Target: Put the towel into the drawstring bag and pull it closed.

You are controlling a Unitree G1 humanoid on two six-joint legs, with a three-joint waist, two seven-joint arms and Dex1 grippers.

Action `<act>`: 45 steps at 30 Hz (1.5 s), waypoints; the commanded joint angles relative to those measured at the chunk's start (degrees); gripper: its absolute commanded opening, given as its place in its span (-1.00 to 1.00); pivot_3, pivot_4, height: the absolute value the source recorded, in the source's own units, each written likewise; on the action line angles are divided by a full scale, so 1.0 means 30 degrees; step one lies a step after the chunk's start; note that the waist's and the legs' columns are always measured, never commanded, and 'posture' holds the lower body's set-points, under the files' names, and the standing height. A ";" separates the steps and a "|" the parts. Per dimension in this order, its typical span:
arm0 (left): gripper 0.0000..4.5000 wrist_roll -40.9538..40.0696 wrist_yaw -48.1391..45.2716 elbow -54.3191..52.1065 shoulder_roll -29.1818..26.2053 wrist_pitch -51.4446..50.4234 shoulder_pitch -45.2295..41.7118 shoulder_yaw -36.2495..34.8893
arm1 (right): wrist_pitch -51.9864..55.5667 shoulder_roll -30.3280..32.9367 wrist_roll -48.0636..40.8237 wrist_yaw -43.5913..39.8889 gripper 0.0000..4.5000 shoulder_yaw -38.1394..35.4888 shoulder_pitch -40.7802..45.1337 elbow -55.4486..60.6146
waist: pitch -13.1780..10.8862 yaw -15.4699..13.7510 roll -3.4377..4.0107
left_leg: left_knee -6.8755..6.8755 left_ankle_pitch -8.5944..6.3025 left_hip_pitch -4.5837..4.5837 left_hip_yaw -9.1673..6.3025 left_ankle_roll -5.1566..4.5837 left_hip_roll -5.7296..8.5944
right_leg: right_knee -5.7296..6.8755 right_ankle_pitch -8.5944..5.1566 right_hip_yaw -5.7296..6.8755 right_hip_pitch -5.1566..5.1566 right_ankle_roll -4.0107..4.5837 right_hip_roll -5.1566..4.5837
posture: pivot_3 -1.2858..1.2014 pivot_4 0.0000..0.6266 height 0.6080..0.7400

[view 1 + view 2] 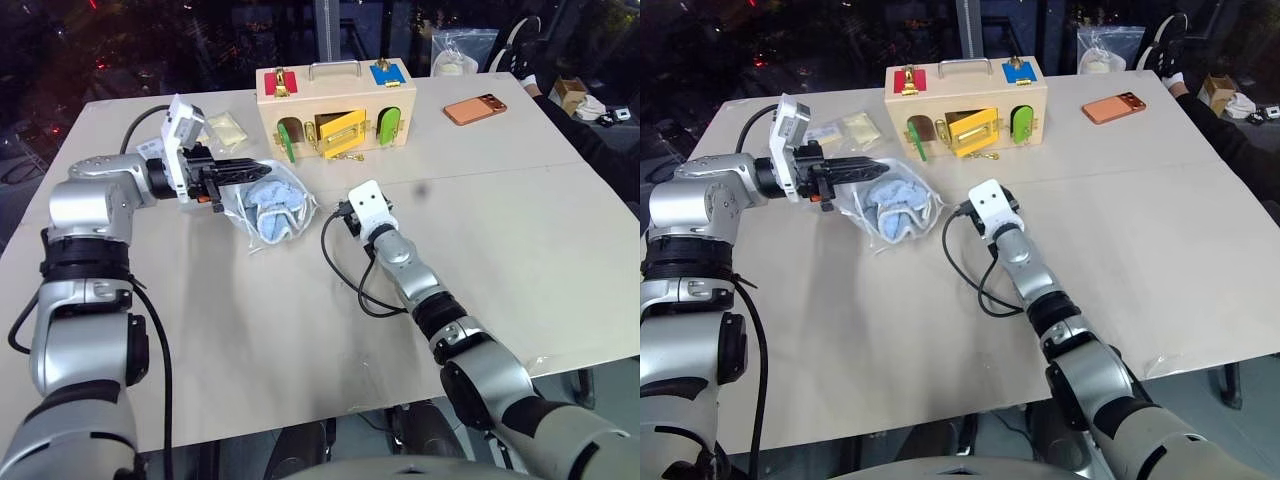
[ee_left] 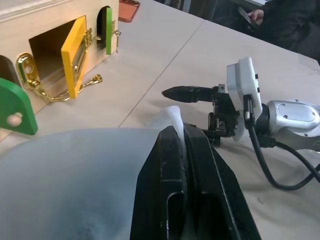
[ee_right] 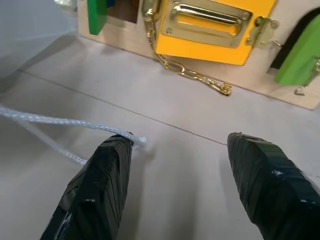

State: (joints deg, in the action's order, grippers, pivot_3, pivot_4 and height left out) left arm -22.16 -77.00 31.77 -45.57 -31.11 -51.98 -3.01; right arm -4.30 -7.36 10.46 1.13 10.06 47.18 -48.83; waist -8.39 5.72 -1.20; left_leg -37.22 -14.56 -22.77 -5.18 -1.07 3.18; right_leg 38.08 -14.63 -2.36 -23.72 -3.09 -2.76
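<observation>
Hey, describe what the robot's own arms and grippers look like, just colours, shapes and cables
Both arms are rounded silver-grey metal segments joined by black bands. Each wrist carries a white, boxy camera block. The left gripper has two long, tapering black fingers; the right gripper has two black fingers with rounded tips that look wrapped in black tape. Black cables loop loosely beside both forearms.

No legible text, label, brand, number or sign on anything here.
</observation>
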 commanded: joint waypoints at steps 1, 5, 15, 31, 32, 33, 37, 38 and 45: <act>-1.00 -0.0444 0.0086 -0.0867 -0.0142 -0.0078 -0.0038 -0.0688 | -0.1324 -0.0854 -0.0107 0.0090 0.44 0.0012 0.1190 -0.1021 | 0.0000 -0.0002 0.0000 | 0.0001 0.0000 0.0000 0.0000 0.0000 0.0000 | 0.0000 0.0000 -0.0001 0.0000 0.0000 0.0000 | 0.03 -0.52 1.00; -1.00 -0.0521 0.0272 -0.1243 -0.0091 -0.0159 0.0312 -0.0776 | -0.2425 -0.1028 -0.0037 0.0669 0.21 -0.0012 0.1653 -0.2227 | 0.0000 -0.0009 0.0000 | 0.0000 0.0000 0.0000 -0.0002 0.0000 0.0000 | -0.0002 0.0000 -0.0001 0.0000 0.0000 -0.0001 | 0.03 -0.52 1.00; -1.00 0.0524 0.0684 0.0922 0.0434 0.1746 -0.0186 -0.0503 | -0.2928 0.0374 -0.0224 -0.0932 -0.97 0.0195 0.0384 0.2244 | 0.0000 -0.0022 0.0000 | -0.0005 0.0001 0.0001 -0.0005 0.0002 0.0000 | 0.0001 0.0000 0.0004 0.0000 0.0000 0.0002 | 0.03 -0.52 1.00; -0.02 -0.3644 0.3918 -1.0777 -0.0854 -0.3757 1.4109 -0.7644 | 0.5272 0.0183 -0.1069 -0.4307 -1.00 0.1253 -0.2386 1.1893 | 0.0019 0.0213 -0.0023 | 0.0011 -0.0024 0.0022 -0.0336 0.0040 0.0100 | 0.0109 0.0001 -0.0077 -0.0083 0.0002 -0.0048 | 0.03 -0.52 1.00; -0.02 -0.3992 0.4483 -1.1911 -0.0364 -0.4003 1.5159 -0.8043 | 0.5314 0.0249 -0.1081 -0.4370 -1.00 0.1250 -0.2412 1.1926 | 0.0015 0.0034 -0.0017 | 0.0015 -0.0025 0.0040 -0.0335 0.0042 0.0104 | 0.0082 0.0000 -0.0079 -0.0075 0.0002 -0.0055 | 0.03 -0.52 1.00; -0.02 -0.4351 0.4922 -1.3075 0.0114 -0.4225 1.6245 -0.8288 | 0.5356 0.0327 -0.1092 -0.4445 -1.00 0.1239 -0.2443 1.1977 | 0.0012 -0.0164 -0.0010 | 0.0021 -0.0026 0.0045 -0.0338 0.0043 0.0104 | 0.0067 0.0001 -0.0076 -0.0069 0.0004 -0.0056 | 0.03 -0.52 1.00; -0.02 -0.5547 0.6181 -1.5537 0.1514 -0.4970 1.8705 -0.8524 | 0.5574 0.0609 -0.1081 -0.4644 -1.00 0.1219 -0.2533 1.2254 | -0.0002 -0.0698 0.0016 | 0.0015 -0.0028 0.0084 -0.0346 0.0042 0.0127 | 0.0038 0.0003 -0.0056 0.0001 0.0006 -0.0088 | 0.03 -0.52 1.00; -0.02 -0.5626 0.6475 -1.6106 0.1819 -0.4971 1.9276 -0.8318 | 0.5643 0.0676 -0.1083 -0.4677 -1.00 0.1204 -0.2563 1.2351 | -0.0006 -0.0769 0.0021 | 0.0016 -0.0028 0.0080 -0.0363 0.0042 0.0130 | 0.0036 0.0002 -0.0044 0.0001 0.0006 -0.0090 | 0.03 -0.52 1.00; -0.02 -0.2460 1.1192 -1.6895 0.5548 -0.1520 1.8494 -0.4757 | 0.6112 0.1070 -0.1050 -0.4700 -1.00 0.1076 -0.2807 1.2852 | 0.0031 -0.1245 0.0004 | 0.0020 -0.0027 0.0109 -0.0381 0.0046 0.0155 | 0.0031 0.0020 0.0005 0.0025 0.0034 -0.0096 | 0.03 -0.52 1.00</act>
State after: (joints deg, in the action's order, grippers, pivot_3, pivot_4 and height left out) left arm -31.89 -46.84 -17.42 -30.11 -39.28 4.94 -19.57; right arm 13.80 -4.39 7.57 -13.07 13.59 38.63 -13.58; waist -8.30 1.99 -1.19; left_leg -37.17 -14.64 -22.46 -6.33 -0.93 3.65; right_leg 38.19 -14.56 -2.34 -23.66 -2.99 -3.05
